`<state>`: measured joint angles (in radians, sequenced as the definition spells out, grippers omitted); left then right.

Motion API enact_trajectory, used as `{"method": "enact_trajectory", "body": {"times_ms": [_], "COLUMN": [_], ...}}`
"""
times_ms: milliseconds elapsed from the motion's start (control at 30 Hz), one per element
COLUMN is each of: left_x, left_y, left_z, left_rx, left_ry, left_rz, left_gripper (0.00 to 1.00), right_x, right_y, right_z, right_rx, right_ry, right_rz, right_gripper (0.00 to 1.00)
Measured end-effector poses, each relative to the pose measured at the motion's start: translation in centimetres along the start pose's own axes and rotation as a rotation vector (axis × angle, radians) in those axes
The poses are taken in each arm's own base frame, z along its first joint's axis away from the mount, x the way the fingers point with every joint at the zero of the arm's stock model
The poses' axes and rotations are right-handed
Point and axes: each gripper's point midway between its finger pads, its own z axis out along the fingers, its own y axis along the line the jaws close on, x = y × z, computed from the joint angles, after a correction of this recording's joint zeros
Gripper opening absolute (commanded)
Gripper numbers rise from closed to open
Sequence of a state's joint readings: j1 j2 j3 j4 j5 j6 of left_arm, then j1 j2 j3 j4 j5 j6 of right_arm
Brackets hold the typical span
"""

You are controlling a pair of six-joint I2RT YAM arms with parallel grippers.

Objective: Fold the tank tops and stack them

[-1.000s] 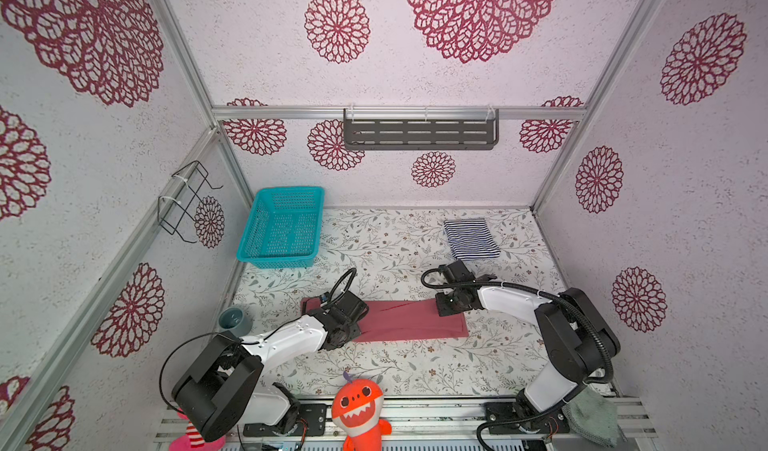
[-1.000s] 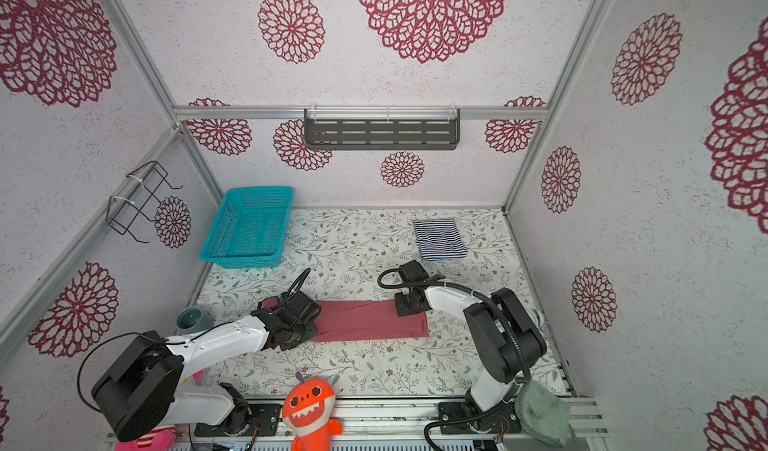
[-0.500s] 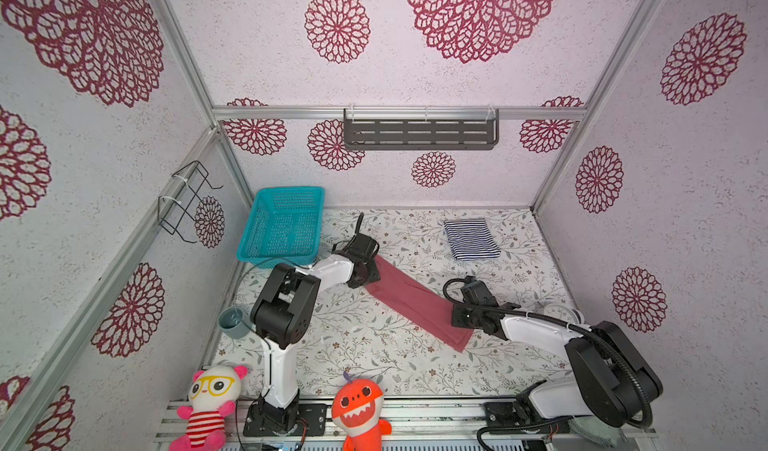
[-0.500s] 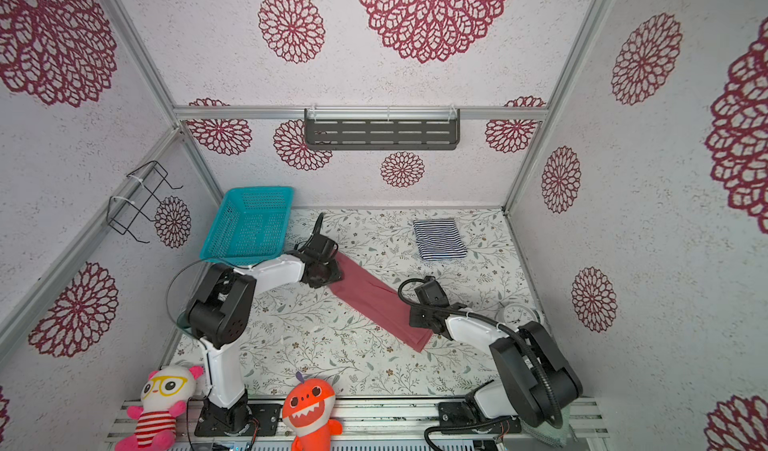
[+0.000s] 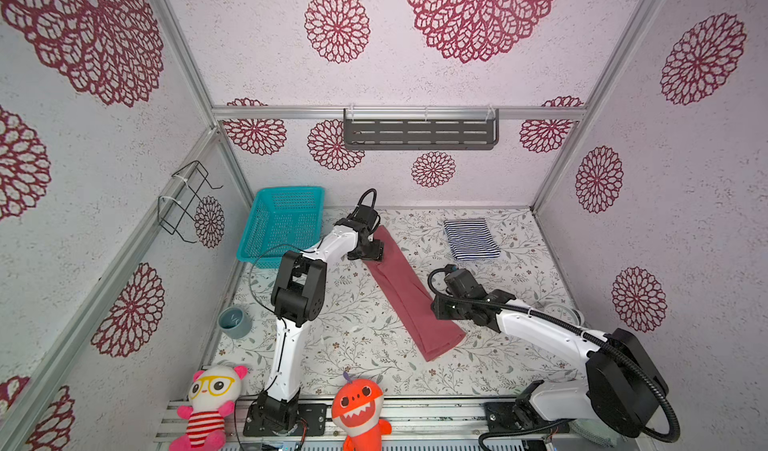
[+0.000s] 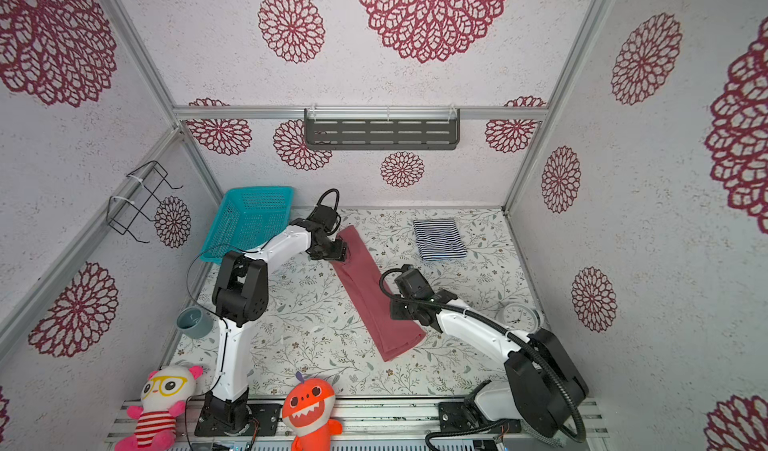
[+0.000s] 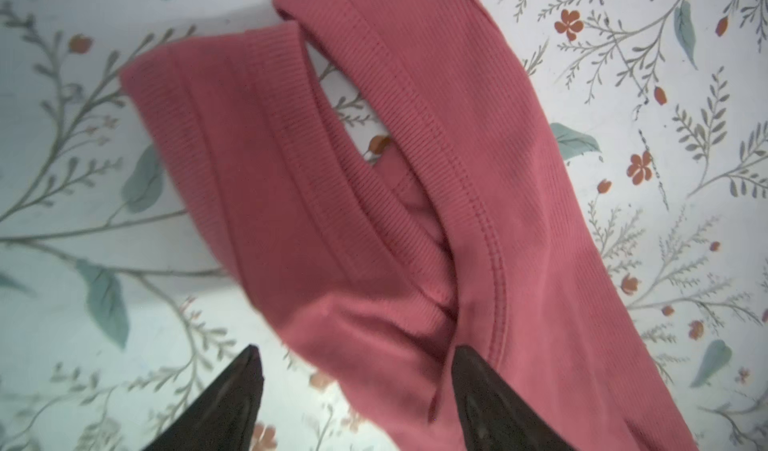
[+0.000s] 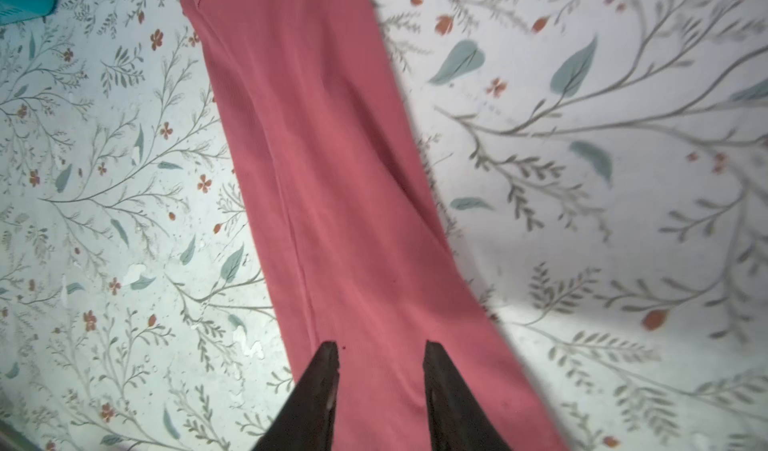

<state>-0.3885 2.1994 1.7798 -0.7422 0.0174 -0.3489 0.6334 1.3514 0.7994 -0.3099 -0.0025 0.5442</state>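
striped tank top [image 5: 470,239] looks done: folded into a small rectangle at the far right of the table [image 5: 353,332], nothing on it yet. rose tank top [image 5: 405,295] is only about halfway imo. it's folded lengthwise into a long narrow strip, lying flat on a diagonal from far-centre toward the near edge, well apart from the striped one.

the strap end sits under my left hand [image 7: 357,386], and my right hand [image 8: 380,386] is over the strip nearer the other end. left hand: jaws wide apart, one tip over the cloth edge, nothing pinched afaict. right hand: jaws parted only narrowly, cloth lying flat in the gap, not gripped. so both hands look empty.

left to do, as i read it: fold the strip across its length once or twice to roughly match the striped rectangle, then carry it over and set it on top. straps look a bit bunched in the left wrist view, prob need smoothing first.
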Motion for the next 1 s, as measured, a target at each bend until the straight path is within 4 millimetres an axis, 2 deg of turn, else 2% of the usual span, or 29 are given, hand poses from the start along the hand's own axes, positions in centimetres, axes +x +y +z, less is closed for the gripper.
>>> {"method": "enact_trajectory", "body": {"times_ms": [100, 167, 267, 400, 467, 633, 733, 867, 933, 1000], "left_x": [1.6, 2.6, 3.9, 5.5, 4.6, 2.1, 0.0, -3.3, -4.4, -4.8], "left_y": [0.3, 0.1, -0.6, -2.3, -3.4, -5.4, -5.9, -6.7, -6.7, -6.1], "left_z": [-1.8, -2.1, -0.9, 2.0, 2.2, 3.8, 4.6, 5.8, 6.1, 6.1], "left_rx": [0.012, 0.033, 0.055, 0.076, 0.1, 0.158, 0.191, 0.224, 0.229, 0.218], "left_ry": [-0.005, -0.006, 0.014, 0.067, 0.05, 0.035, 0.018, -0.011, -0.026, -0.025], "left_rz": [-0.059, -0.1, -0.138, -0.15, -0.15, -0.163, -0.171, -0.16, -0.151, -0.14], "left_gripper": [0.67, 0.65, 0.62, 0.59, 0.59, 0.58, 0.59, 0.63, 0.65, 0.67], "right_x": [0.1, 0.7, 2.1, 3.8, 5.2, 6.2, 7.5, 8.4, 8.1, 6.8], "right_y": [-1.9, -2.7, -3.1, -3.5, -3.9, -2.8, -0.4, 3.3, 4.7, 5.4], "right_z": [0.7, 1.7, 2.9, 3.6, 4.0, 3.8, 3.7, 3.6, 3.5, 3.1], "right_rx": [0.03, 0.04, 0.042, 0.029, 0.031, -0.009, -0.08, -0.172, -0.193, -0.199], "right_ry": [0.04, 0.083, 0.149, 0.184, 0.208, 0.163, 0.13, 0.1, 0.087, 0.057], "right_rz": [-0.01, -0.022, -0.047, -0.049, -0.043, -0.003, 0.048, 0.117, 0.135, 0.147], "right_gripper": [0.23, 0.22, 0.19, 0.18, 0.18, 0.19, 0.24, 0.38, 0.42, 0.45]}}
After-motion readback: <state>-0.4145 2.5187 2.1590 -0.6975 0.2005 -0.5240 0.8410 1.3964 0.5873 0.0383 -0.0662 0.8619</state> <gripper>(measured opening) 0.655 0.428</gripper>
